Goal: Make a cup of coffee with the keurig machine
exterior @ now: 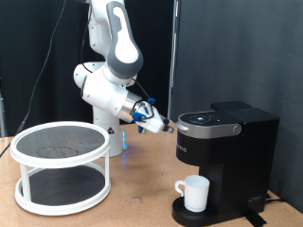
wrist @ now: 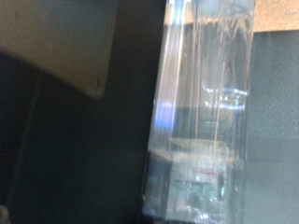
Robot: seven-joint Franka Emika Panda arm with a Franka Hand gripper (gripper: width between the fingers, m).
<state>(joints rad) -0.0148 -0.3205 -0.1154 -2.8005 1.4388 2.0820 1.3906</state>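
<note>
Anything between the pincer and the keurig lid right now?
Nothing visible in the exterior view. The pincer sits right at the edge of the keurig machine, level with its lid and on the exterior view's left of it, with no object in between. The cup is already on the drip tray, well below. The wrist view is blurred, but shows only the machine's clear water tank and black body.

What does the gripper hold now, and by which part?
Nothing. The gripper is at the lid of the keurig machine, but nothing shows between its fingers. The cup stands free on the drip tray.
</note>
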